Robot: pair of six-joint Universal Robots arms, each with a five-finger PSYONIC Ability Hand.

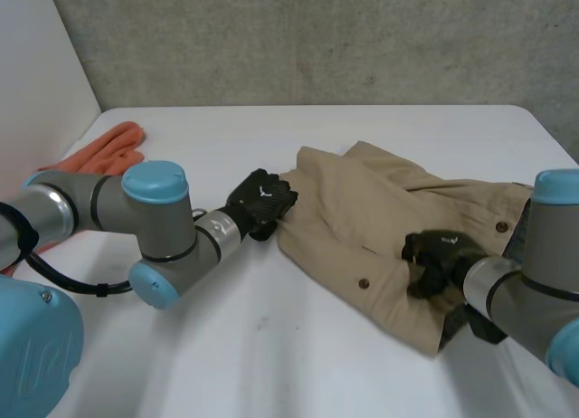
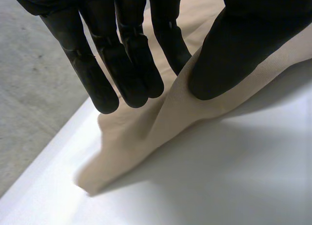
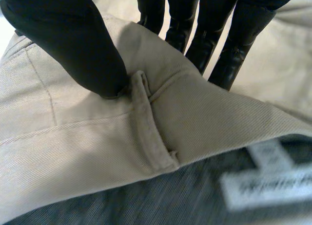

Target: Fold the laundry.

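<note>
You have the beige twill garment [image 1: 362, 210], with its small brown buttons [image 1: 364, 281], lying crumpled on the white table [image 1: 271, 346], right of the middle and near the robot's right arm. Your left hand [image 1: 262, 201] is at the garment's left edge. In the left wrist view that hand [image 2: 131, 64] has a ridge of the beige cloth [image 2: 146, 132] raised between its thumb and its straight fingers, pinched there, while the corner beyond the fingertips trails down onto the table.

Your right hand [image 1: 434, 255] sits on the near part of the garment, towards its right side. Its own wrist view shows the thumb [image 3: 73, 40] pressed onto a fold of the waistband just beside a beige belt loop [image 3: 151, 132], with the fingers [image 3: 234, 45] on the far side of that fold, so the hand is clamped on it. A grey lining with a white label [image 3: 263, 181] shows under the lifted fold.

An orange cloth [image 1: 113, 147] lies at the table's far left, well apart from the garment.
</note>
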